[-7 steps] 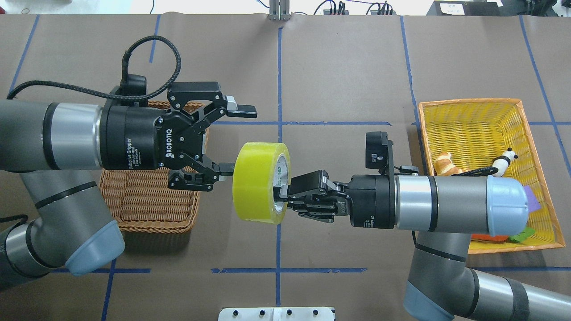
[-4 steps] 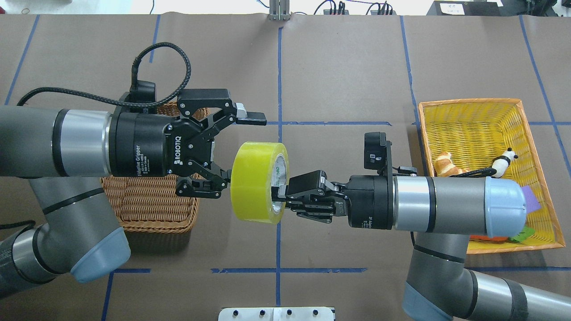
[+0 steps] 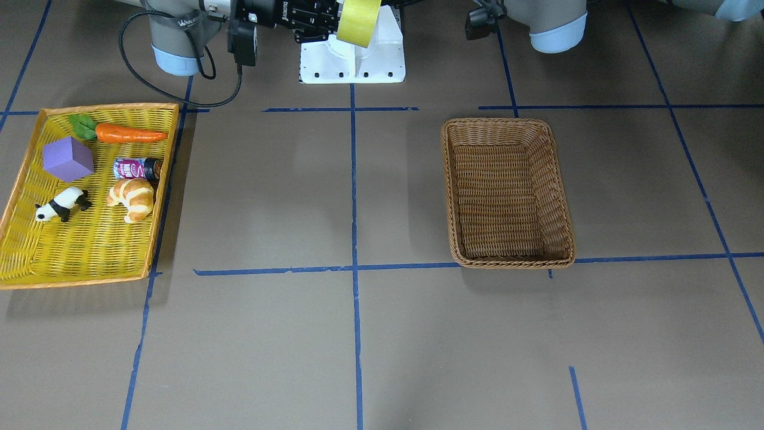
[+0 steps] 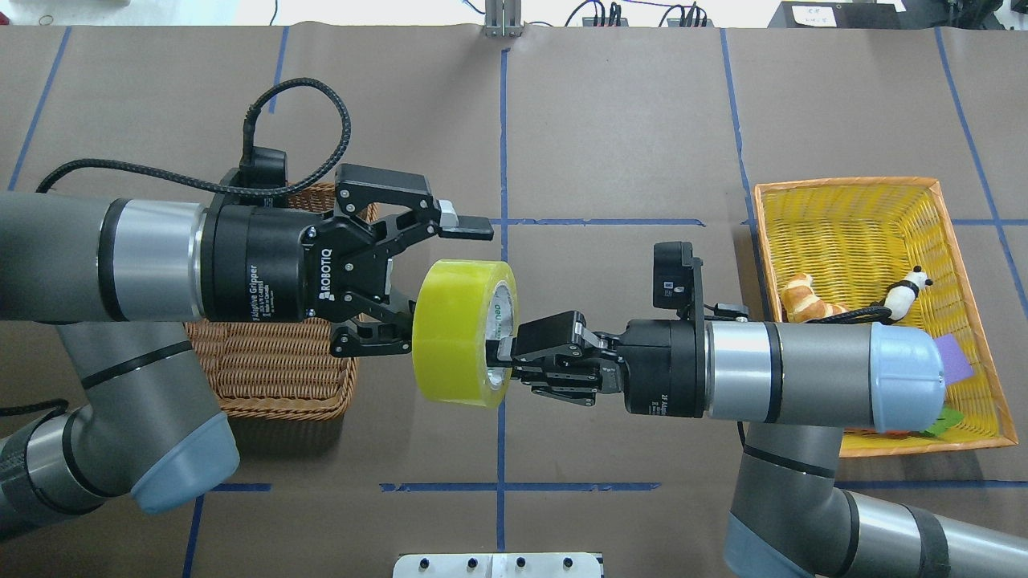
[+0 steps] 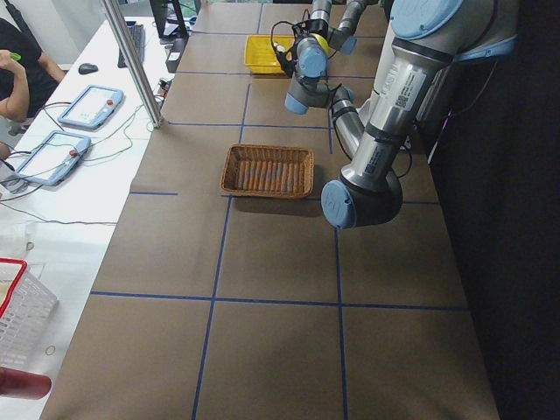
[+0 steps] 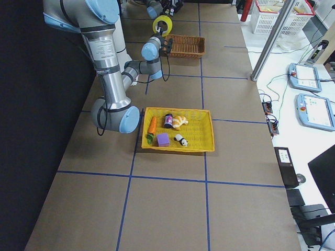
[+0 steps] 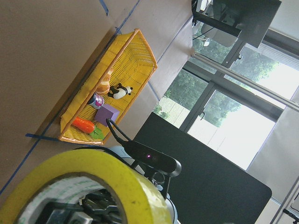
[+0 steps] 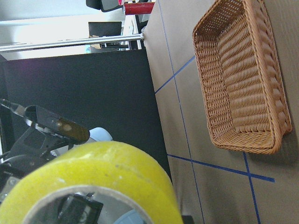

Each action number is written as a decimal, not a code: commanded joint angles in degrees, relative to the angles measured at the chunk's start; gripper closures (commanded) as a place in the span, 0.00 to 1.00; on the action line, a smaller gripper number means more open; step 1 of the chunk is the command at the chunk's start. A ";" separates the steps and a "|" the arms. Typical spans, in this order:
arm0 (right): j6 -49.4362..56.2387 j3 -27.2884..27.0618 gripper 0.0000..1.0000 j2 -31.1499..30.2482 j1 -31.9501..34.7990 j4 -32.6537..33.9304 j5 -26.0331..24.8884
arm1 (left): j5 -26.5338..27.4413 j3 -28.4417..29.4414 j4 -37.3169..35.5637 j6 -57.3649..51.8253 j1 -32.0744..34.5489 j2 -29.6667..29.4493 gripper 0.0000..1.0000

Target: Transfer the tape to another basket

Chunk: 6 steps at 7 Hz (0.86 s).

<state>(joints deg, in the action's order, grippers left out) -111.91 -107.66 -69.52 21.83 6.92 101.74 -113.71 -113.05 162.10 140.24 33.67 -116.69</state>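
Observation:
The yellow-green tape (image 4: 462, 331) is held in the air over the table's middle, on edge, with its core facing left and right. My right gripper (image 4: 502, 351) is shut on its right rim; the tape also shows in the front view (image 3: 359, 19). My left gripper (image 4: 440, 277) is open at the tape's left side. Its far finger (image 4: 466, 227) reaches past the roll's outer rim, and its near finger is hidden behind the roll's left face. The brown wicker basket (image 4: 269, 384) lies under my left wrist and stands empty in the front view (image 3: 507, 191).
The shallow yellow tray (image 3: 18, 179) holds a carrot (image 3: 128, 133), a purple cube (image 3: 67, 158), a can (image 3: 137, 168), a croissant (image 3: 132, 199) and a toy panda (image 3: 58, 204). The white base plate (image 3: 352, 63) sits at the robot's side.
My left gripper has moved right, up to the tape, still open. My right gripper and the tape have shifted slightly left toward it.

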 commanded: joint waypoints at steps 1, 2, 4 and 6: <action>-0.07 -0.09 0.01 0.00 -0.12 0.02 -0.14 | -0.02 -0.15 -0.21 0.03 -0.27 0.06 0.94; -0.07 -0.09 0.00 -0.09 -0.21 0.02 -0.14 | -0.02 -0.24 -0.21 0.30 -0.27 0.06 0.96; -0.07 -0.09 0.00 -0.09 -0.21 0.02 -0.14 | -0.02 -0.24 -0.21 0.30 -0.27 0.15 0.96; -0.15 -0.27 0.00 -0.09 -0.21 -0.33 -1.02 | -0.20 -1.54 -0.21 0.21 0.25 0.67 0.97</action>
<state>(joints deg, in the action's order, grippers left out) -112.00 -107.86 -69.59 21.58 6.81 101.06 -113.83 -113.71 161.93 140.51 33.59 -116.38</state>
